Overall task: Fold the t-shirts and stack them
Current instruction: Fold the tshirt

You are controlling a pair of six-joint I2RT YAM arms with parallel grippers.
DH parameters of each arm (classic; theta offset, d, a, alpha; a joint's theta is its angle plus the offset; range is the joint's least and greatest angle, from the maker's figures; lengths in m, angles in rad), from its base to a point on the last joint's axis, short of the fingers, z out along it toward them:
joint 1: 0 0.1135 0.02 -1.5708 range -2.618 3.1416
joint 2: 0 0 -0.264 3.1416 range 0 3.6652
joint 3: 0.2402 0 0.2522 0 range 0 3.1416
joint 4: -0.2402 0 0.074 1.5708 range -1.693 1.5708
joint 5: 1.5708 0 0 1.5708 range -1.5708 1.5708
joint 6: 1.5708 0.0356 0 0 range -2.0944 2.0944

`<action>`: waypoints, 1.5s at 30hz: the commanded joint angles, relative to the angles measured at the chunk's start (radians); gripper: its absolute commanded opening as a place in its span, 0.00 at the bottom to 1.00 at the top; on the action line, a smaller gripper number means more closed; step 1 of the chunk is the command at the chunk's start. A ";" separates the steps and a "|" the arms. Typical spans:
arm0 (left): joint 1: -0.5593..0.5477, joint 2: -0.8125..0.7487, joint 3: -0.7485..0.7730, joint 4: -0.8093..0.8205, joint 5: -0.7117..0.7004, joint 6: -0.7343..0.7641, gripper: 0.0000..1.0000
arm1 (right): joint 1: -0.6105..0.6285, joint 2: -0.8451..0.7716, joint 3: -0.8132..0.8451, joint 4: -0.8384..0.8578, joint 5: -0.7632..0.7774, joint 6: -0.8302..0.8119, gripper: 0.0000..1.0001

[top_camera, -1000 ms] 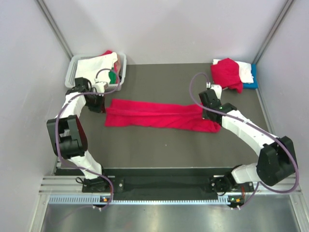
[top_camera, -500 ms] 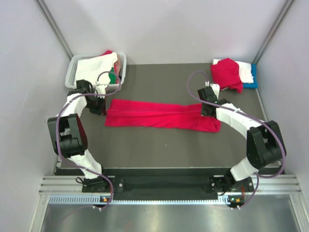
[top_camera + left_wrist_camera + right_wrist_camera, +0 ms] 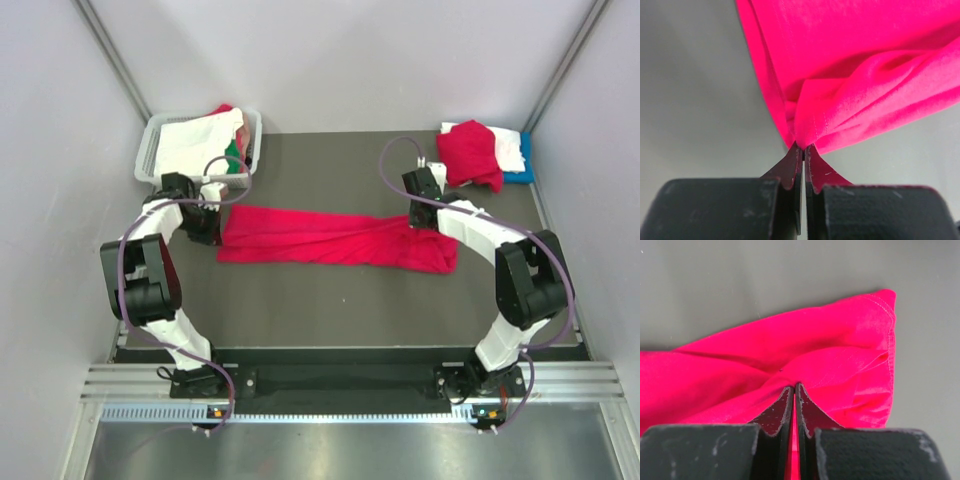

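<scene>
**Figure.** Two-arm handling of a red t-shirt (image 3: 320,238), shown from above and from each wrist.

**Layout.** The shirt lies on the counter (image 3: 330,310) as a long, narrow band. One end sits just beside the plastic tub (image 3: 148,152) and the other is well away from it. Farther from the tub again, in the opposite back corner, is the pile of shirts (image 3: 470,150), with red on top of white and blue.

**Grip.**
- The left hand (image 3: 803,147) is clamped on a small bunched pinch at the tub-side end.
- The right hand (image 3: 794,386) is clamped on a ridge of cloth at the end far from the tub. Its fingers are pressed together, with red showing in the slit between them.

**Likely failure modes.**
- **Slip.** Both grips appear to take only a little fabric. If the hands draw apart and put the band under tension, either pinch may slip out and drop that end.
- **Partial pickup.** The band is several layers thick, and it cannot be told how many layers each hand holds. If a hand holds only the top layer, a lift would probably peel the fold open.
- **Twist or bunching.** Unequal height or speed between the hands would twist the band. Low travel would drag it on the counter and bunch it.
- **Collision.** The left arm works close to the tub, so a wide swing there could knock it.
</scene>
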 commanded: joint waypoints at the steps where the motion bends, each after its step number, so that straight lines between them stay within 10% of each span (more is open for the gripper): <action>1: 0.004 0.037 0.050 0.110 -0.023 -0.030 0.00 | -0.015 0.005 0.047 0.037 0.017 0.003 0.00; 13: -0.002 0.220 0.329 0.086 -0.007 -0.119 0.00 | -0.014 -0.029 -0.011 0.040 0.023 0.015 0.00; 22: -0.034 0.112 0.210 0.107 -0.026 -0.089 0.77 | -0.015 -0.035 -0.028 0.041 0.023 0.021 0.00; 33: -0.049 -0.023 0.141 0.043 0.021 -0.098 0.82 | -0.014 -0.008 0.001 0.046 0.035 0.001 0.00; 45: -0.235 -0.112 -0.060 0.104 0.012 -0.106 0.82 | -0.005 0.023 0.177 -0.015 0.132 -0.092 0.57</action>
